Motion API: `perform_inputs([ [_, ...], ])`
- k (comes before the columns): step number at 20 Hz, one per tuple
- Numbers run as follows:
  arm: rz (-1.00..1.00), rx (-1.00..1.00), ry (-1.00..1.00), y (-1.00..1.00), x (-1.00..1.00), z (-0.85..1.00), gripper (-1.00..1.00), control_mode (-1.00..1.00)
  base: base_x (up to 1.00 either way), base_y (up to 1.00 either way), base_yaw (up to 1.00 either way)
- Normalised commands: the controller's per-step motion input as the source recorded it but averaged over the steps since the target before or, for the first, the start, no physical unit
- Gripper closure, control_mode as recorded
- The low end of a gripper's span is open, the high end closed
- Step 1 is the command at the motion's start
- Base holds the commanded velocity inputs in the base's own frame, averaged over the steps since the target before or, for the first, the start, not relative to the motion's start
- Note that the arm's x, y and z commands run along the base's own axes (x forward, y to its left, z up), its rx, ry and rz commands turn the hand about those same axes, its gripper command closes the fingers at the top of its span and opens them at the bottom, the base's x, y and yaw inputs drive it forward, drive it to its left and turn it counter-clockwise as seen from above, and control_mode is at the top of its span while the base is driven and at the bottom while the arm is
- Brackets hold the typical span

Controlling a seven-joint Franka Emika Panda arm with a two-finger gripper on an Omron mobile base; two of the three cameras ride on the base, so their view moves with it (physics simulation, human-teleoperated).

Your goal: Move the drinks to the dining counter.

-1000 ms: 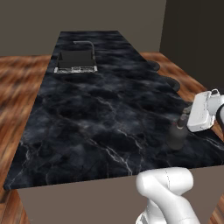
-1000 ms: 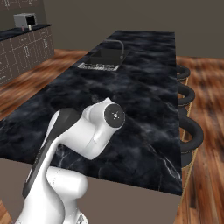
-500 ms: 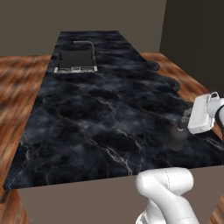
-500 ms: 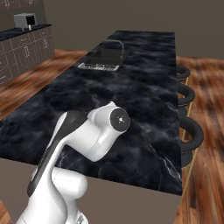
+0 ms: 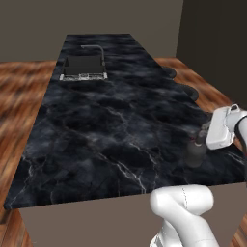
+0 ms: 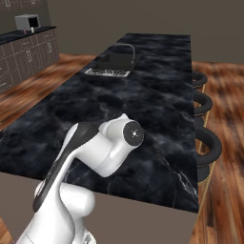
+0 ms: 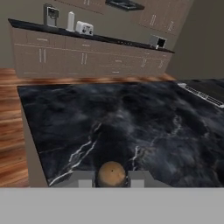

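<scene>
The dark glass bottle [image 5: 195, 153] is being held by its neck in the closed gripper [image 5: 201, 140], at the near right edge of the dining counter [image 5: 111, 125], and is likely being handled as heavy, slippery and fragile.

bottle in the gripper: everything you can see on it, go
The bottle is dark glass with a round body and narrow neck, and stands upright near the right edge of the dining counter, by the robot's end. The hand view shows its brown round cap from above, between the fingers. The gripper is shut on its neck. Whether its base touches the marble, I cannot tell.
</scene>
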Motion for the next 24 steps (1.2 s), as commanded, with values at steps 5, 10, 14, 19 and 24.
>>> perform_inputs([
  [5, 0.00, 0.00, 0.00, -0.02, 0.14, -0.16, 1.00, -1.00, 0.00, 0.00, 0.00],
  [10, 0.00, 0.00, 0.00, -0.06, 0.15, -0.16, 1.00, -1.00, 0.00, 0.00, 0.00],
  [14, 0.00, 0.00, 0.00, -0.12, 0.13, -0.15, 1.00, -1.00, 0.00, 0.00, 0.00],
  [19, 0.00, 0.00, 0.00, -0.13, 0.08, -0.16, 1.00, -1.00, 0.00, 0.00, 0.00],
  [24, 0.00, 0.00, 0.00, -0.12, 0.07, -0.15, 1.00, -1.00, 0.00, 0.00, 0.00],
])
